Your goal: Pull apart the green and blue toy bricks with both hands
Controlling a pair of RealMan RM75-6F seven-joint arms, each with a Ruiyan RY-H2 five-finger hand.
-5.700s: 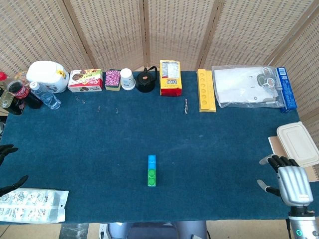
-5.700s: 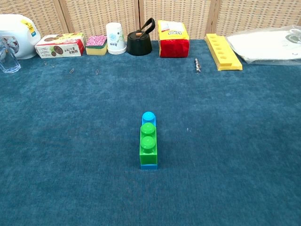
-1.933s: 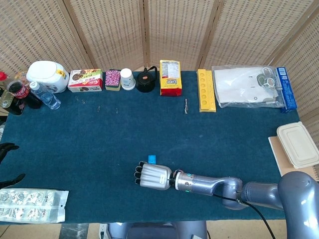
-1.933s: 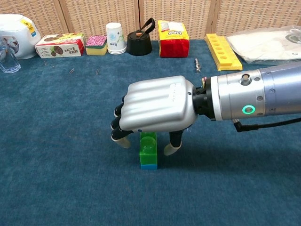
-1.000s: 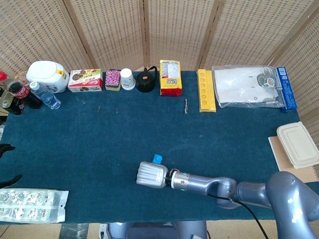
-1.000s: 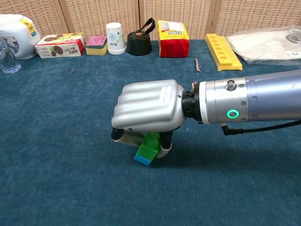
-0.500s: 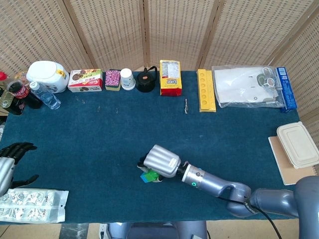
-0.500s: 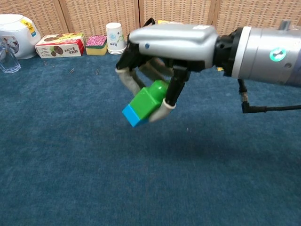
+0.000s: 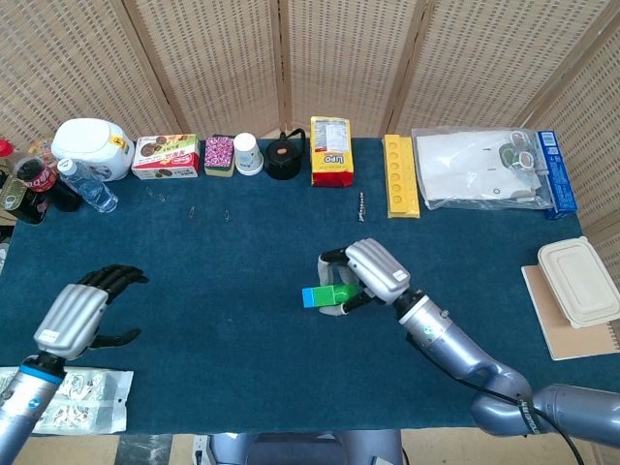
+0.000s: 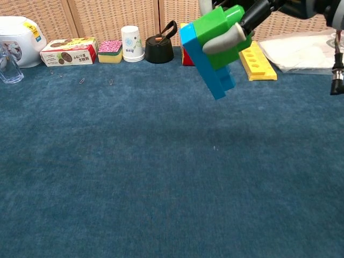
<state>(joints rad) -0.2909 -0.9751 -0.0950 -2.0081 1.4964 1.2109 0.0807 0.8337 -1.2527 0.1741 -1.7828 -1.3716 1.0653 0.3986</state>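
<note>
The blue table (image 9: 242,291) carries a row of goods along its far edge. Largest there is a clear plastic bag (image 9: 480,170) at the far right, with a white lidded box (image 9: 579,281) on the table's right side. Then come a white jug (image 9: 92,147), a yellow tray (image 9: 400,174), a yellow packet (image 9: 330,151), a snack box (image 9: 166,156), a black kettle (image 9: 284,157) and a paper cup (image 9: 249,153).

The right hand (image 9: 373,274) is raised above the middle of the table and grips the joined bricks, fingers curled around the green brick (image 9: 341,293). The blue brick (image 9: 315,296) sticks out to the left of the hand in the head view — the two are joined. In the chest view the pair hangs well above the cloth, tilted, with the blue brick (image 10: 201,56) lowermost and one pale fingertip (image 10: 223,36) lying across the green brick (image 10: 220,32).

The left hand (image 9: 82,310) is raised at the left side of the table, holding nothing, fingers spread — well apart from the bricks. A flat white packet (image 9: 73,412) lies below it at the near edge.
</note>
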